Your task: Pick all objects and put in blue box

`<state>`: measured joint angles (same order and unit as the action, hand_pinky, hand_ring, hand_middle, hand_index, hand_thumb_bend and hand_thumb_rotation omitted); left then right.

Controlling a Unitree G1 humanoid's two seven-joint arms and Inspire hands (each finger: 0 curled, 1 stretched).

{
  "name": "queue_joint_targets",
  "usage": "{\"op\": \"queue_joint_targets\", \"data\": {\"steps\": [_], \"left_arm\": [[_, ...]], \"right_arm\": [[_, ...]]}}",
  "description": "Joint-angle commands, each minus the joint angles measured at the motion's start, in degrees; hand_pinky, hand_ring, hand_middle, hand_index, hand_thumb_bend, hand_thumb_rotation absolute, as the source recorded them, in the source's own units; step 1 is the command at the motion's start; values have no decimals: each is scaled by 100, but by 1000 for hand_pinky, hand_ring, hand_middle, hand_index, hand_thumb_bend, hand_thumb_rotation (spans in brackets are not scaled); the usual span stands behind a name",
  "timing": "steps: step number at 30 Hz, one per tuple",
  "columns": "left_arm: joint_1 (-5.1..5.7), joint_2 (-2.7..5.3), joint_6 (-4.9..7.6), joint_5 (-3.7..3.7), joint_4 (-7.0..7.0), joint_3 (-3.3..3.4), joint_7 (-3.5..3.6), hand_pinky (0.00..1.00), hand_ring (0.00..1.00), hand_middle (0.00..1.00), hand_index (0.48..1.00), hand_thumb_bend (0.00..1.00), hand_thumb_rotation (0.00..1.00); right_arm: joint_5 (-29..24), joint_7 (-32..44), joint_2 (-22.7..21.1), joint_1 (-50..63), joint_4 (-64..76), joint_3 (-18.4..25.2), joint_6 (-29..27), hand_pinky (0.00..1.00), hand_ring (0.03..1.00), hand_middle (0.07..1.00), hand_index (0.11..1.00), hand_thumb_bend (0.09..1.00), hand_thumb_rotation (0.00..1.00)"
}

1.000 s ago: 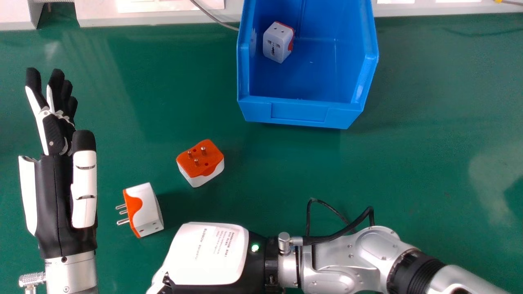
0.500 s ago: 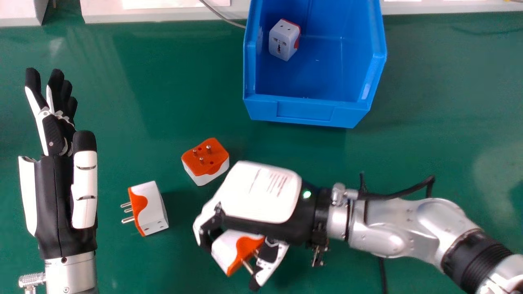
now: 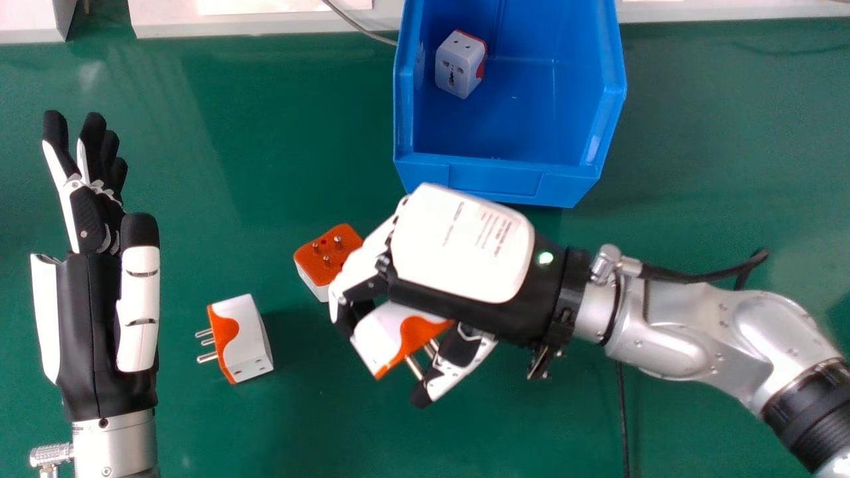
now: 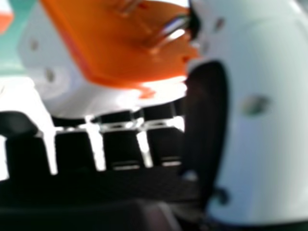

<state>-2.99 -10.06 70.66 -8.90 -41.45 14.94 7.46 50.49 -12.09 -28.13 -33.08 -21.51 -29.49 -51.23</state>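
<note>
1. Holding an orange-and-white plug [image 3: 392, 338] in the right hand [image 3: 461, 242], with fingers curled around it and thumb against the pin side, tilted, with pins toward the lower right of the head view.
2. Reaching in from the right side of the head view, over the green table [image 3: 232, 166], just short of the blue box [image 3: 574, 189] and overlapping its front wall in that view.
3. Partly hiding a pins-up plug [image 3: 322, 262] on the table; cannot tell whether touching it.
4. Lying on the table nearer the left hand [image 3: 89, 312], see a sideways plug [image 3: 249, 345] with pins toward that hand.
5. Inside the blue box, near its left wall, see a socketed plug [image 3: 458, 66].
6. At the left, see straight fingers, slightly apart, gripping nothing.
</note>
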Motion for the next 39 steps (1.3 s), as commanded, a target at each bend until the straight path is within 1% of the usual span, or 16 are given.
{"op": "queue_joint_targets", "data": {"steps": [1, 4, 9, 11, 15, 19, 21, 23, 24, 25, 27, 28, 34, 35, 39], "left_arm": [[-47, -60, 95, 12, 50, 20, 17, 1000, 1000, 1000, 994, 439, 894], [-57, -47, 81, 14, 59, 12, 15, 1000, 1000, 1000, 994, 440, 893], [-68, -35, 64, -6, 50, -6, 28, 1000, 1000, 1000, 994, 437, 888], [-63, -26, 53, -6, 70, -13, 26, 1000, 1000, 1000, 994, 435, 886], [-92, -40, 49, -20, 13, -13, 41, 1000, 1000, 1000, 994, 431, 878], [-100, -46, 60, -19, -17, -11, 49, 1000, 1000, 1000, 994, 432, 875], [-113, -54, 72, -25, -43, -10, 59, 1000, 1000, 1000, 994, 435, 872], [-114, -53, 80, -22, -35, -9, 64, 1000, 1000, 1000, 994, 435, 872], [-114, -53, 80, -20, -28, -7, 65, 1000, 1000, 1000, 994, 436, 871], [-119, -53, 80, -14, -30, -4, 64, 1000, 1000, 1000, 994, 436, 871], [-134, -46, 82, 12, -43, 3, 54, 1000, 1000, 1000, 994, 436, 871], [-136, -39, 82, 24, -38, 5, 48, 1000, 1000, 1000, 993, 440, 870], [-169, -46, 80, 37, -61, 18, 41, 1000, 1000, 1000, 993, 453, 867], [-185, -45, 86, 45, -82, 23, 36, 1000, 1000, 1000, 993, 458, 866], [-218, -31, 91, 92, -94, 29, -3, 1000, 1000, 1000, 993, 462, 865]], "right_arm": [[-53, -219, -105, -37, 413, 340, 18, 89, 174, 466, 488, 531, 0], [-255, -206, -173, -31, 751, 642, -23, 96, 186, 468, 488, 531, 0], [-588, -150, -157, -167, 917, 1059, -37, 98, 188, 471, 487, 531, 0], [-598, -215, -132, -332, 873, 1228, 0, 99, 191, 478, 482, 531, 0], [-491, -445, -66, -759, 629, 1484, 82, 95, 181, 480, 482, 530, 0], [-483, -433, -24, -1166, 200, 1499, 232, 109, 203, 483, 480, 530, 0], [-463, -404, 2, -1383, -33, 1487, 370, 144, 253, 492, 482, 527, 0], [-641, -238, 64, -1669, -448, 1478, 464, 144, 253, 492, 482, 527, 0], [-730, -166, 107, -1822, -704, 1481, 511, 160, 277, 497, 485, 524, 0], [-814, -105, 153, -1958, -952, 1489, 547, 160, 277, 497, 485, 524, 0], [-881, -82, 237, -2226, -1430, 1482, 651, 160, 277, 497, 485, 524, 0], [-858, -116, 273, -2383, -1677, 1458, 729, 171, 311, 493, 486, 524, 0], [-650, -515, 397, -3219, -2979, 1217, 1039, 197, 326, 495, 503, 519, 0], [-626, -595, 422, -3343, -3178, 1171, 1087, 208, 331, 495, 510, 517, 0], [-509, -921, 512, -3748, -3872, 970, 1291, 220, 336, 495, 516, 515, 0]]}}
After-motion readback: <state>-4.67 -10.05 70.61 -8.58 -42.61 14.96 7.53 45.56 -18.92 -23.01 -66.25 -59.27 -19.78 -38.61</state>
